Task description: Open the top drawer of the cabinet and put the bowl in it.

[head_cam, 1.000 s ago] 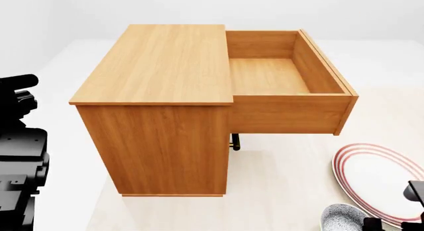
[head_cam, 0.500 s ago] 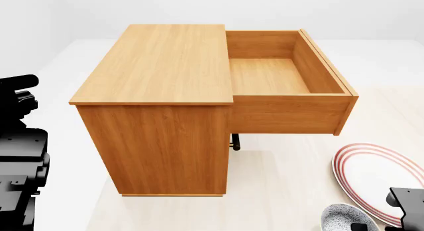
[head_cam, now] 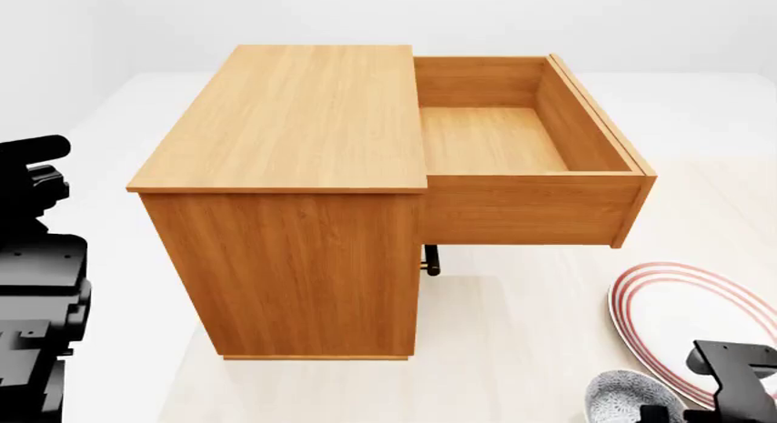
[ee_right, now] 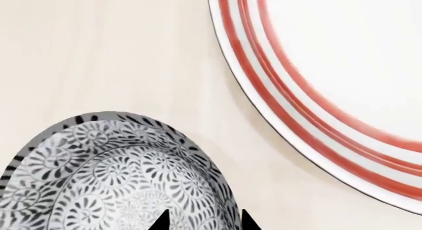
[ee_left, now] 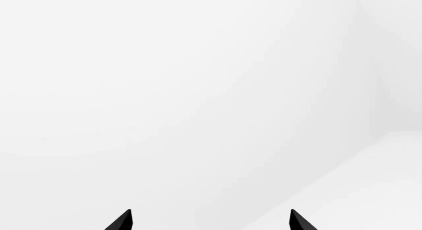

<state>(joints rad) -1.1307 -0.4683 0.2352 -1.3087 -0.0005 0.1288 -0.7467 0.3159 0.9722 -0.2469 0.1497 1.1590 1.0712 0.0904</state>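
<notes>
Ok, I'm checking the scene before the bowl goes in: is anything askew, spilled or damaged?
Nothing stands out. The top drawer is pulled out, level and empty. The bowl sits upright beside the plate, apart from it. The right gripper straddles the bowl's rim.

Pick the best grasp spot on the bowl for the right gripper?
Take the bowl by its thin rim, from above, one finger inside and one outside: it sits upright and open. Use the rim arc facing the plate, where the right gripper fingers straddle the wall; a bare gap separates bowl and plate.
</notes>
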